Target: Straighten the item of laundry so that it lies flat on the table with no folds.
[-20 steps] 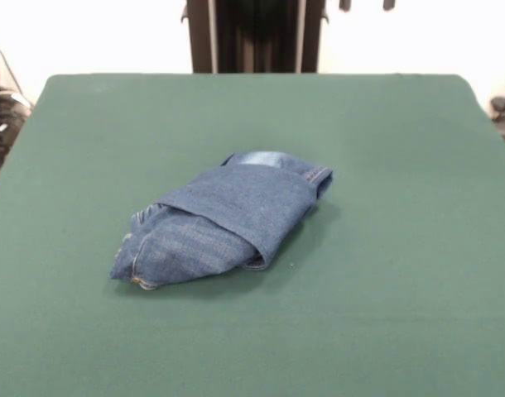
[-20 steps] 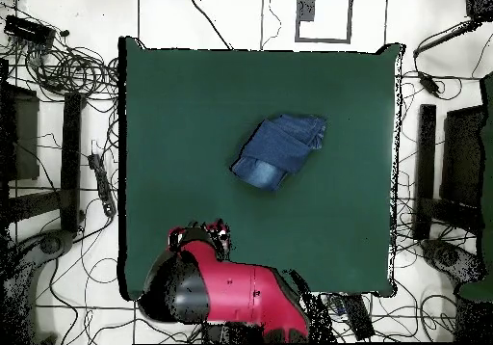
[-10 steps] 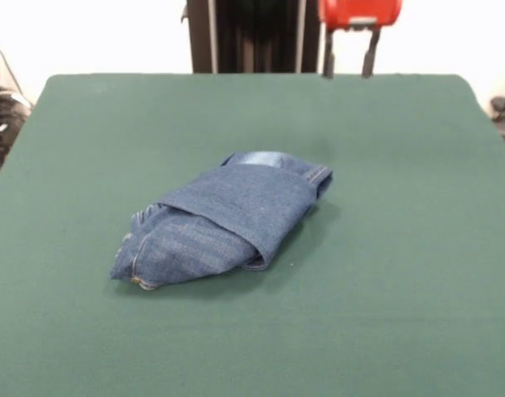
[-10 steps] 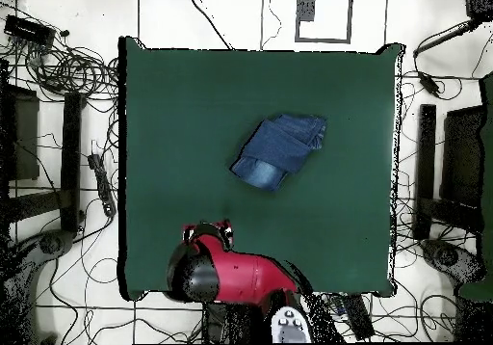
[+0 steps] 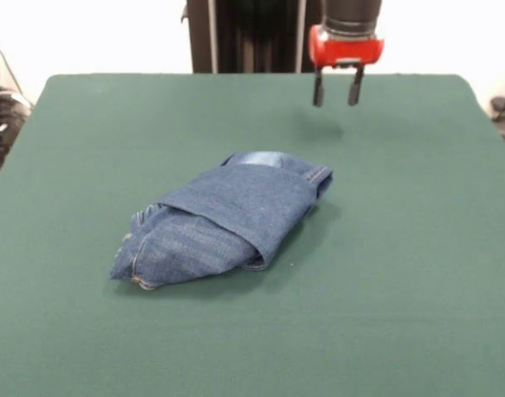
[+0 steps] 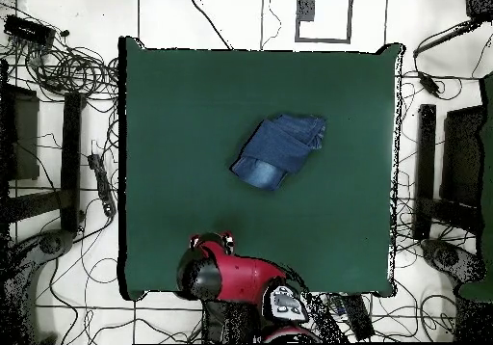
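Evidently nothing is straightened yet: the blue denim jeans (image 5: pixel 223 223) lie bundled near the middle of the dark green cloth-covered table (image 5: pixel 418 314), one faded leg wrapped across the rest. The red-and-black gripper (image 5: pixel 334 95) hangs above the far edge (well apart from the denim), fingers parted and empty, presumably ready to descend.

The folded blue denim jeans (image 5: pixel 223 222) show a paler faded patch on the near left part and a light blue band at the far edge. The large rectangular cloth-covered table (image 5: pixel 401 273) is plain dark green. The red-bodied gripper (image 5: pixel 336 101) has black fingers.
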`<act>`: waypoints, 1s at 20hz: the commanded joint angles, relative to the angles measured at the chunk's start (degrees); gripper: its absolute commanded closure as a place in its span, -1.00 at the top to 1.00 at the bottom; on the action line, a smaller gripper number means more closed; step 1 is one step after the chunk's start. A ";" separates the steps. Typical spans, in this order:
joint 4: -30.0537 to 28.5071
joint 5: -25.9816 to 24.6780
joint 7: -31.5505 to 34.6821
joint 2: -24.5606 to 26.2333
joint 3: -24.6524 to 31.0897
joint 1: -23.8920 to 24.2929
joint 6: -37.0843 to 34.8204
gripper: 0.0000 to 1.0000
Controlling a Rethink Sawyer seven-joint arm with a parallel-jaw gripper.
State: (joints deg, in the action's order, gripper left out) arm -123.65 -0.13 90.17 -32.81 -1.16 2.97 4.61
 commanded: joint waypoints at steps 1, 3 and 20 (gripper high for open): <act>5.77 2.94 12.75 2.98 0.51 1.58 3.95 1.00; 6.69 2.57 11.98 3.38 1.08 3.15 3.39 1.00; 12.29 0.63 7.43 2.90 1.34 8.17 -2.49 1.00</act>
State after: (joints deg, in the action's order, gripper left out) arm -118.20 -0.14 90.17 -29.75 -2.11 10.63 5.43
